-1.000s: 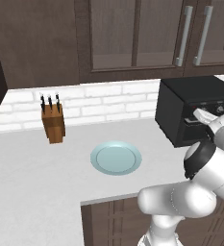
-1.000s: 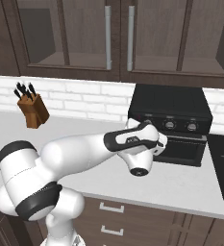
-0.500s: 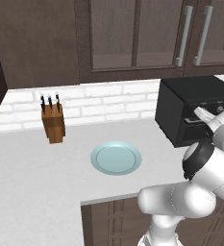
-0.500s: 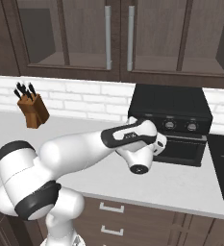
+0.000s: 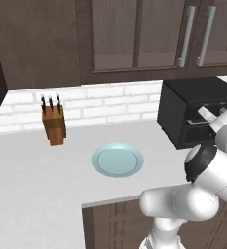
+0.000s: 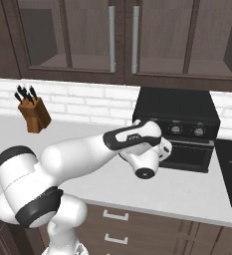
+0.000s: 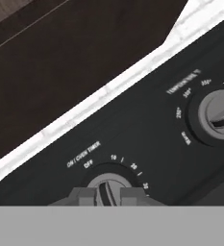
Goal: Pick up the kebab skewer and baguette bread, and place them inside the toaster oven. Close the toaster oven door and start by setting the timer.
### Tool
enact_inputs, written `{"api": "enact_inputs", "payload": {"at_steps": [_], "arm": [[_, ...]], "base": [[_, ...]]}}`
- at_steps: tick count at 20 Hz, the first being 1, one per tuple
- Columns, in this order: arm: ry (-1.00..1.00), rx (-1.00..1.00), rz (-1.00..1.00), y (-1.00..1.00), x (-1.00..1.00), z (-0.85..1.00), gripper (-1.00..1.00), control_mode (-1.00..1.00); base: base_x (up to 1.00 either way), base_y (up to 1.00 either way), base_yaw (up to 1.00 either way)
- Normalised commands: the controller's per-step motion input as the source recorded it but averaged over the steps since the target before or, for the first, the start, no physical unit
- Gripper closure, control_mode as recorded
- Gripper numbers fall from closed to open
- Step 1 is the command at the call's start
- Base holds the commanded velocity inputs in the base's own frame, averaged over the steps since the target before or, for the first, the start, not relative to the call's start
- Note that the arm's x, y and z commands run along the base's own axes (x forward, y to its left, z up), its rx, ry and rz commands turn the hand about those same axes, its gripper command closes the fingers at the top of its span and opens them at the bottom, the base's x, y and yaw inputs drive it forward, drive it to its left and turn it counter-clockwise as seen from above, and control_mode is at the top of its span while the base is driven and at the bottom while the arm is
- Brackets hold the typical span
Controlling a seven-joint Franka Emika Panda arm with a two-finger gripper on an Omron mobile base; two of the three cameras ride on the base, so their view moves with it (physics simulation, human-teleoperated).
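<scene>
Gripper point(image 7: 107, 196) jaws are closing narrowly on the timer knob point(image 7: 107, 185) at the left end of the toaster oven point(image 6: 179, 127) control row, as you are seeing in the hand view, with the toaster oven door point(image 6: 187, 154) standing shut below it and the temperature knob point(image 7: 218, 115) sitting beside it.

Arm point(image 6: 87, 152) reached across the counter point(image 6: 187, 191) to the oven point(image 6: 179, 127) front; door point(image 6: 187, 155) was shut; knife block point(image 6: 34, 113) sat far left.
</scene>
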Motion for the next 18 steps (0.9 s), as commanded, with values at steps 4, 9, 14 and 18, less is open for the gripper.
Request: {"api": "enact_inputs", "payload": {"at_steps": [4, 9, 14, 18], "arm": [[0.02, 0.13, 0.00, 0.00, 0.00, -0.24, 1.00, -1.00], [0.00, 0.12, 0.00, 0.00, 0.00, -0.28, 1.00, -1.00], [0.00, 0.11, 0.00, 0.01, 0.04, -0.20, 1.00, -1.00], [0.00, 0.10, 0.00, 0.01, 0.05, -0.12, 1.00, -1.00]], "base": [[0.00, 0.00, 0.00], [0.00, 0.00, 0.00], [0.00, 0.00, 0.00], [0.00, 0.00, 0.00]]}}
